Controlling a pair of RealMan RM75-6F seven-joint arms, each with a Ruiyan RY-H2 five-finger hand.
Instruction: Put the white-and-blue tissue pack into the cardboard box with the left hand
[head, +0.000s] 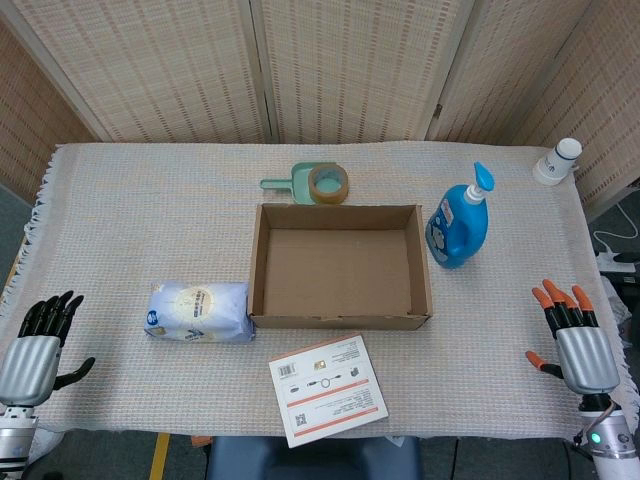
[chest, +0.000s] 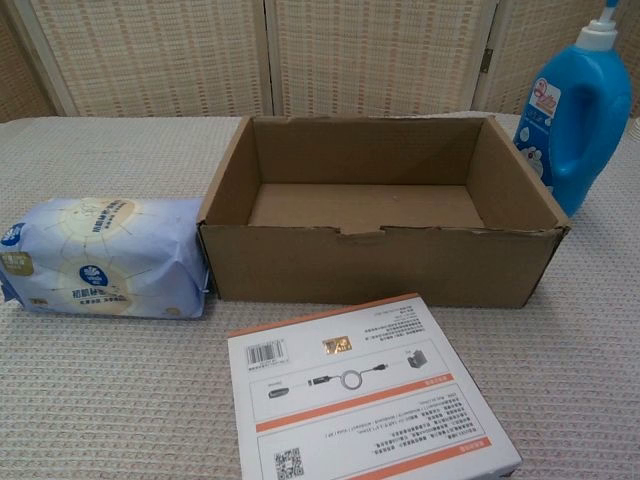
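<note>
The white-and-blue tissue pack (head: 198, 311) (chest: 105, 258) lies on its side on the cloth, touching the left wall of the cardboard box (head: 260, 262) (chest: 380, 264). The box is open on top and holds nothing. My left hand (head: 42, 346), black-fingered, hovers at the table's near left corner, well left of the pack, fingers spread and empty. At the near right edge my right hand (head: 575, 338), with orange fingertips, is also spread and empty. Neither hand shows in the chest view.
A white-and-orange flat carton (head: 328, 388) (chest: 365, 396) lies in front of the box. A blue detergent bottle (head: 459, 222) (chest: 580, 105) stands right of it. Behind the box sit a tape roll (head: 328, 183) and green scoop (head: 290, 183). A white bottle (head: 557, 161) stands far right.
</note>
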